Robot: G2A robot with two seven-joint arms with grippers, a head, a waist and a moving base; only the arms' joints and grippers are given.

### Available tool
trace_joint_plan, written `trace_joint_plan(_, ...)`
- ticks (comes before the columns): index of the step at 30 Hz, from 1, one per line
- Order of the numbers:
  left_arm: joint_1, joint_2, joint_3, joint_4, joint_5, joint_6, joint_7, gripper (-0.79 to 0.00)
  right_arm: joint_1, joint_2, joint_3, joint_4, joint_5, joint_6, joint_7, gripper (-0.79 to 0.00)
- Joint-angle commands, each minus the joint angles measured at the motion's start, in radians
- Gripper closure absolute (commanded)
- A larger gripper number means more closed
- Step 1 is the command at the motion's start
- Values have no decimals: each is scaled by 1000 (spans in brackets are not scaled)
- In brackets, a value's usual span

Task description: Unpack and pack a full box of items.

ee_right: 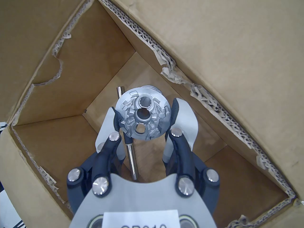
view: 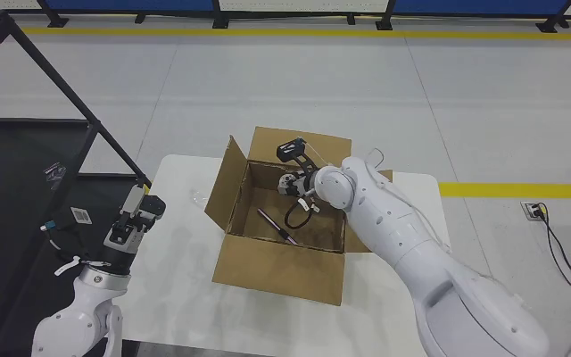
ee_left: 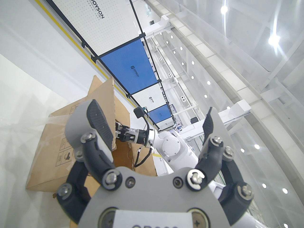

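A white worktop (view: 178,294) carries one large open box (view: 277,268) of brown corrugated cardboard. Its flaps stand up and outward, and the torn edges along the folds show the fluted core. The box floor is plain and flat. The right hand (ee_right: 144,117) sits down inside the box near the far wall, its two dark-padded fingers closed on the rim of a metal disc (ee_right: 142,116), one on each side. The left hand (ee_left: 152,115) hangs near the worktop's left edge, well apart from the box, with its ribbed black pads spread wide and nothing between them. The disc is round and of dull grey cast metal, with a raised hub, a central bore, a smaller hole beside it and short raised ribs around the face. It is held above the box floor. On that floor lies a thin rod (view: 275,225), shiny along part of its length, partly hidden behind the disc in the right wrist view.
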Motion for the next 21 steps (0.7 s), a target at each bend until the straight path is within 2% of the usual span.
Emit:
trace_joint_plan(1, 0, 0, 0, 0, 0, 0, 0, -785, -31, 38, 33, -106, -22, 23, -7, 0)
trace_joint_plan(4, 0, 0, 0, 0, 0, 0, 0, -785, -123, 117, 118, -336, -82, 84, 12, 0)
trace_joint_plan(6, 0, 0, 0, 0, 0, 0, 0, -785, -220, 178, 203, -547, -146, 146, 63, 0)
trace_joint_plan(9, 0, 0, 0, 0, 0, 0, 0, -785, -417, 262, 363, -897, -275, 268, 181, 0)
trace_joint_plan(12, 0, 0, 0, 0, 0, 0, 0, -785, -615, 318, 522, -1176, -389, 372, 276, 0)
trace_joint_plan(14, 0, 0, 0, 0, 0, 0, 0, -785, -720, 340, 610, -1298, -511, 518, 332, 0)
trace_joint_plan(16, 0, 0, 0, 0, 0, 0, 0, -785, -813, 353, 687, -1401, -547, 577, 354, 0)
trace_joint_plan(19, 0, 0, 0, 0, 0, 0, 0, -785, -916, 368, 796, -1461, -664, 718, 412, 0)
trace_joint_plan(21, 0, 0, 0, 0, 0, 0, 0, -785, -950, 373, 850, -1462, -700, 776, 445, 0)
